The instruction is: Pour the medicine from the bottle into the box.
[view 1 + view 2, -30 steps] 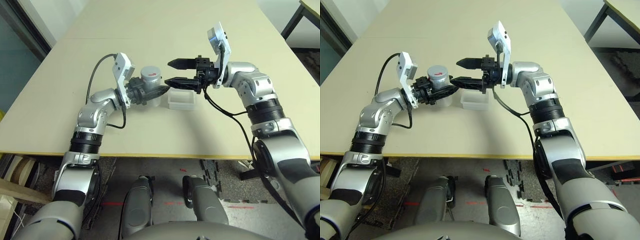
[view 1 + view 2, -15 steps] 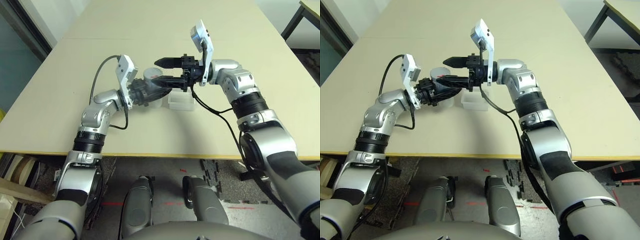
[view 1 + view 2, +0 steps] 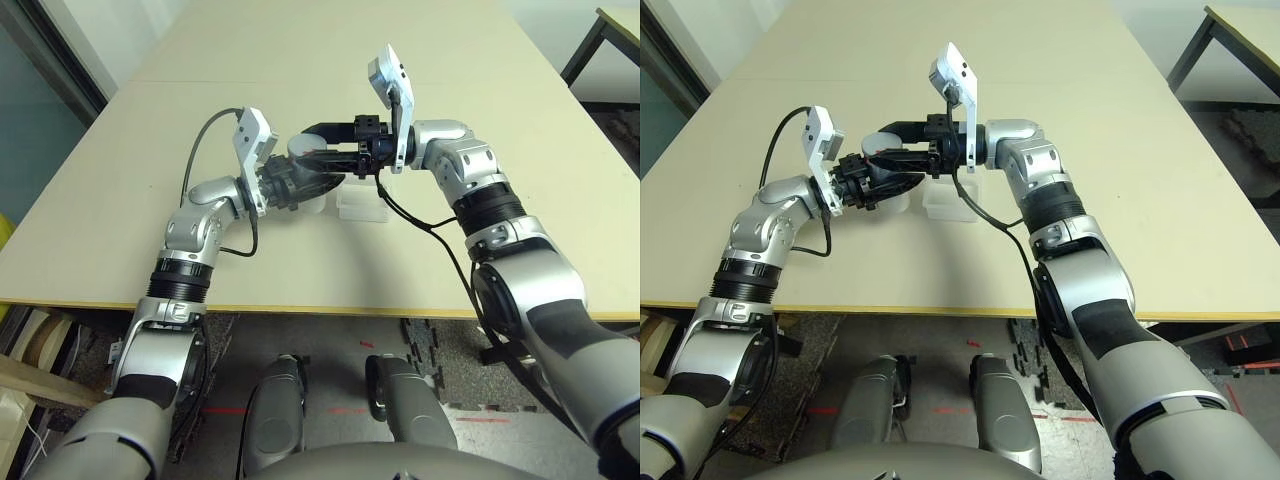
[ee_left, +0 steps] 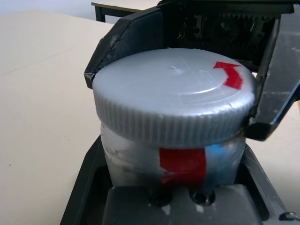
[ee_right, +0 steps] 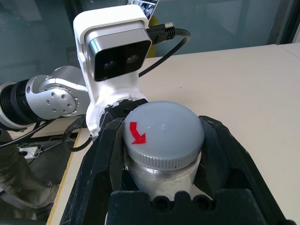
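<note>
Hidden: the bottle (image 4: 173,140) is mostly covered in the head views by both sets of black fingers; its lower half is cut off in the wrist views. Its contents cannot be seen, since the cap (image 5: 161,133) is on, so the medicine is not visible.
Hard to make out: the box (image 3: 360,203) is clear and partly screened by the right forearm and its cable; whether anything lies inside cannot be told.
Bottle: upright, held above the table (image 3: 120,190), roughly midway between its left and right edges and nearer the front edge than the far one. A red stripe shows on its side, a red arrow mark on the grey cap.
Left gripper (image 3: 318,183): fingers narrowed on the bottle's body below the cap, pointing toward the right arm.
Right gripper (image 5: 161,140): its fingers (image 5: 105,154) press on either side of the ribbed cap, reaching in from the right, level with the table.
Box: on the table just to the right of the bottle, below the right wrist, apart from both grippers.
Around: a white camera block (image 5: 115,44) on the left wrist stands to the left of the bottle; another dark-legged table (image 3: 600,40) stands off the far right corner.
</note>
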### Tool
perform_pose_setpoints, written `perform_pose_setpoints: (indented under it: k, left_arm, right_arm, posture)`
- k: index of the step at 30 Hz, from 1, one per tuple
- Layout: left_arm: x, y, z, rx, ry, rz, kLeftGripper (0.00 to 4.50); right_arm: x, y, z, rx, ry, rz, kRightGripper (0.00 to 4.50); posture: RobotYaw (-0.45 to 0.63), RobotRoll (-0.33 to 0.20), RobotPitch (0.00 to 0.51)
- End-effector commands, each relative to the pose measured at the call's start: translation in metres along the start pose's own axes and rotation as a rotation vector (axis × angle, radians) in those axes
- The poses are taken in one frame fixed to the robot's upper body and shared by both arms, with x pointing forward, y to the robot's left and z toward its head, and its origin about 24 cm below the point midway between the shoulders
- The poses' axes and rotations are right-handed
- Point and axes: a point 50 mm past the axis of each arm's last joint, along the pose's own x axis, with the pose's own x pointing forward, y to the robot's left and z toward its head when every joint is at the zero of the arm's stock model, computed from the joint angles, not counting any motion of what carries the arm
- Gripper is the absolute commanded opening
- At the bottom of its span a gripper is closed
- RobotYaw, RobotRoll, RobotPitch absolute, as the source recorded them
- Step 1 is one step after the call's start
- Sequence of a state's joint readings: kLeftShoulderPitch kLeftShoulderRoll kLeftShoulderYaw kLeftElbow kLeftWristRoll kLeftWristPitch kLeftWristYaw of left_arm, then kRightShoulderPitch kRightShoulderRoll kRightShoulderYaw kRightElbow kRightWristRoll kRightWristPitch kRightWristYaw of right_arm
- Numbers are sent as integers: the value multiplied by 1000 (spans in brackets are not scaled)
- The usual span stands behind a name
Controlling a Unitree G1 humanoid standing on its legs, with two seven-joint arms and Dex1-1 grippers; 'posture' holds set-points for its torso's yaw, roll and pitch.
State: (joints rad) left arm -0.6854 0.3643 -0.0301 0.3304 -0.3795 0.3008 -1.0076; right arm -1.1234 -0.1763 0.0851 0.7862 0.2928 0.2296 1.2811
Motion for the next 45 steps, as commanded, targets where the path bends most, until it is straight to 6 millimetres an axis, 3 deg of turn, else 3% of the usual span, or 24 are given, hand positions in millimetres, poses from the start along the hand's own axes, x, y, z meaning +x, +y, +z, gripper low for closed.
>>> perform_pose_setpoints:
  k: [1,9,17,23,29,35,45]
  left_arm:
    - [2,-1,-1,2,11,-11,2650]
    - [2,-2,-2,-9,11,-19,2650]
    - [2,-3,-1,-8,7,-21,2650]
    - [0,-4,0,-15,4,-16,2650]
    - [0,-6,-1,-18,5,-18,2650]
    - [0,-4,-1,-17,9,-12,2650]
    - [-1,-1,-3,10,24,1,2650]
  right_arm:
    - [2,0,2,-27,14,17,2574]
    - [8,16,8,-127,-26,347,2574]
    - [16,7,9,-123,-19,302,2574]
    - [2,-10,0,-122,51,85,4496]
    - [-19,-22,1,-105,59,-71,4500]
    - [-29,-23,4,-94,47,-62,4500]
    - [-21,-16,12,-86,39,72,4500]
  posture:
    - [-66,0,117]
    - [-83,0,122]
    - [-71,0,125]
    - [-63,0,129]
    - [-65,0,130]
    - [-67,0,129]
    - [-71,0,120]
